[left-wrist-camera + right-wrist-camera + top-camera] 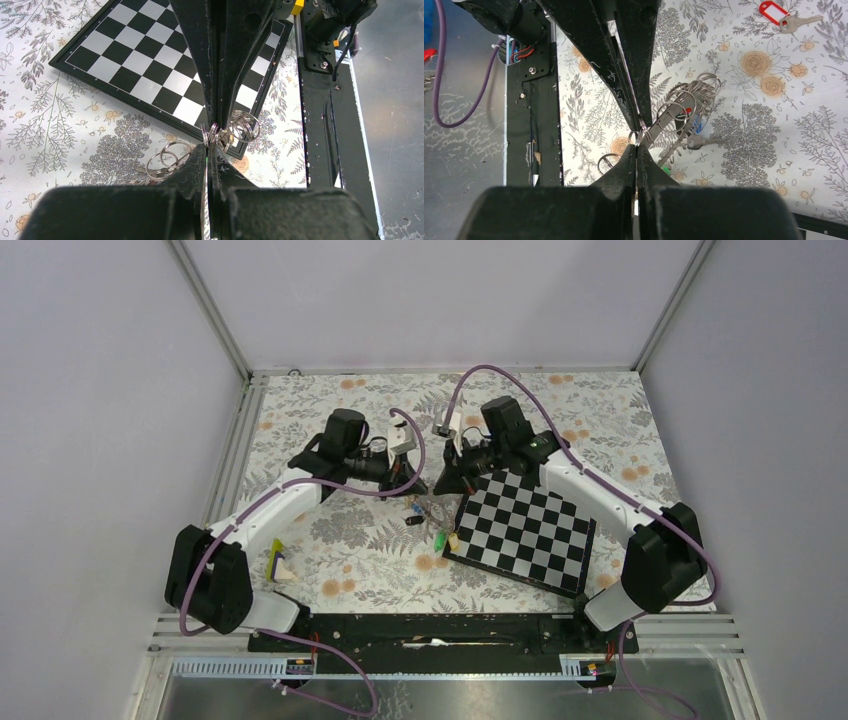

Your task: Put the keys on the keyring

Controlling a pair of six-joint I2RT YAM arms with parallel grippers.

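Mid-table, over the floral cloth (340, 535): grippers, two, tip to tip. Left gripper (209, 145) fully closed and right gripper (636, 150) fully closed, both pinching the keyring (216, 134), mostly hidden by fingers. Keys, counted:
- red-tagged key (774, 11), one
- blue-headed key (696, 127), one
- green key (440, 537), one
- yellow tag (278, 562), one, beside green key

Small split rings (689, 97), tangled cluster, number unclear. Chessboard (520, 530), one, just right.
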